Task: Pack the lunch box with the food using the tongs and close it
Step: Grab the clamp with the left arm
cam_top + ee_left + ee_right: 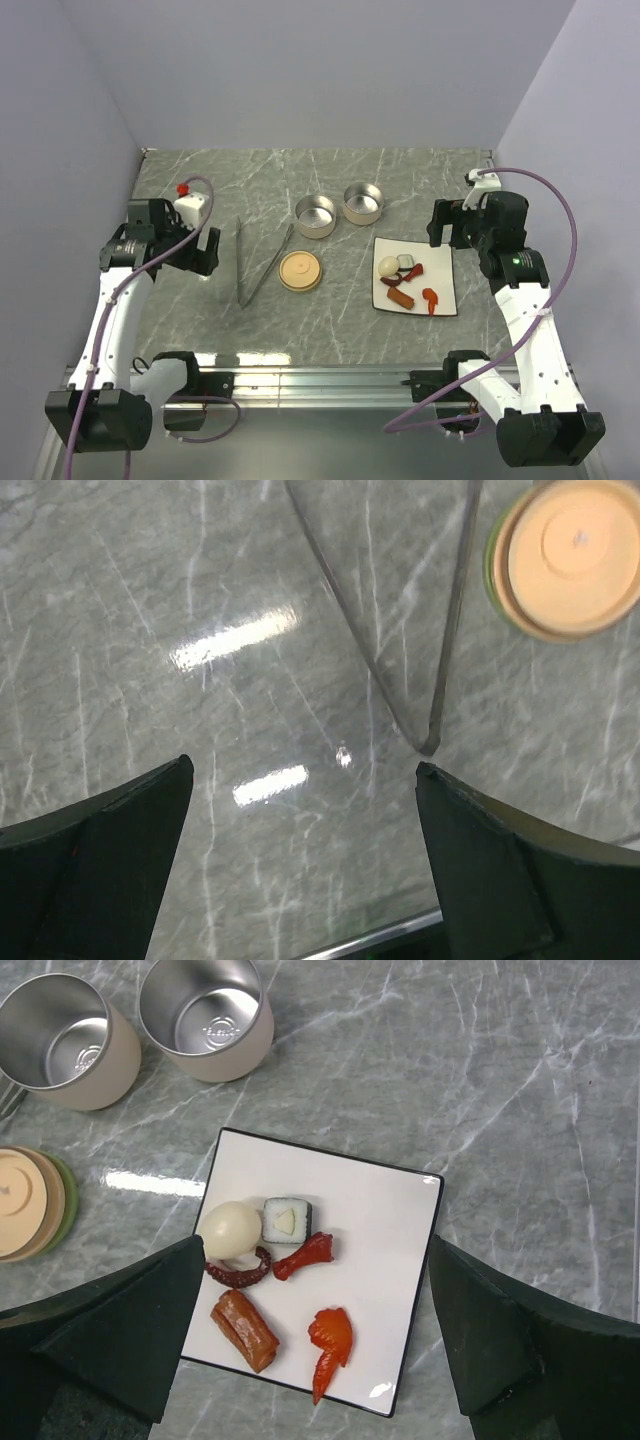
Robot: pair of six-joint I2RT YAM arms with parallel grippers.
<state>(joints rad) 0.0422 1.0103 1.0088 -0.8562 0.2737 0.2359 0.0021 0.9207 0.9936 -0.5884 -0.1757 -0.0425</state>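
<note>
The long slim silver metal tongs [240, 265] lay on the grey marble table [400, 180], just beside a round beige lid [300, 271]. The left pincer [302, 770] hovered released to the left of the tongs. The right pincer [316, 1245], also spread wide and empty, hung over the white square plate [385, 1250] carrying the white egg-like ball [230, 1228], brown sausage [244, 1330] and red curved bits [330, 1338]. Two round open metal tins [205, 1015] stood side by side beyond it.
</note>
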